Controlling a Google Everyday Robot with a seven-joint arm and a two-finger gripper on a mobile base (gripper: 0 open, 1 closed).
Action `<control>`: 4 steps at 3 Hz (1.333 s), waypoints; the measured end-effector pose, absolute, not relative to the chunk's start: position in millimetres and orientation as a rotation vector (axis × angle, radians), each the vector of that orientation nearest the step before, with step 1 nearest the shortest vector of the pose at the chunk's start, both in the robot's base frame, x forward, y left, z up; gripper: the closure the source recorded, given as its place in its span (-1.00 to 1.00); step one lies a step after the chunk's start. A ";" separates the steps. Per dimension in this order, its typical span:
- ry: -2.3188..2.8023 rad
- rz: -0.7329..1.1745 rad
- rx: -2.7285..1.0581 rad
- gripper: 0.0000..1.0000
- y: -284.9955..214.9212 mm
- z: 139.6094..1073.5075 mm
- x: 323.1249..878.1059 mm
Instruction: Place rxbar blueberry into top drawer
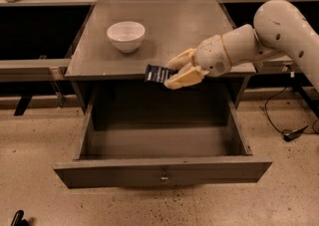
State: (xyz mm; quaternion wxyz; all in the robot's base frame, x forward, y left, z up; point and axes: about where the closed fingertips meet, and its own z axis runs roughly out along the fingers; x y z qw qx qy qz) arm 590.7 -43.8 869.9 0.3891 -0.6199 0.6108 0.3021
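Observation:
My gripper (175, 72) reaches in from the right on a white arm. It is shut on the rxbar blueberry (158, 74), a small dark navy bar with white print. The bar sticks out to the left of the fingers (185, 77). It hangs at the cabinet top's front edge, above the open top drawer (162, 171). The drawer is pulled far out toward the camera. Its grey inside holds nothing and its brass knob shows on the front panel.
A white bowl (126, 36) stands on the grey cabinet top (184, 23), back left of my gripper. A black cable (286, 129) lies on the speckled floor at the right. Dark shelving and metal rails run behind and beside the cabinet.

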 end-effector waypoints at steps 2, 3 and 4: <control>1.554 0.813 -1.601 1.00 -30.7 828.6 586.7; 1.585 0.853 -1.630 1.00 -17.4 764.8 579.5; 1.644 0.853 -1.646 1.00 -12.0 710.9 572.6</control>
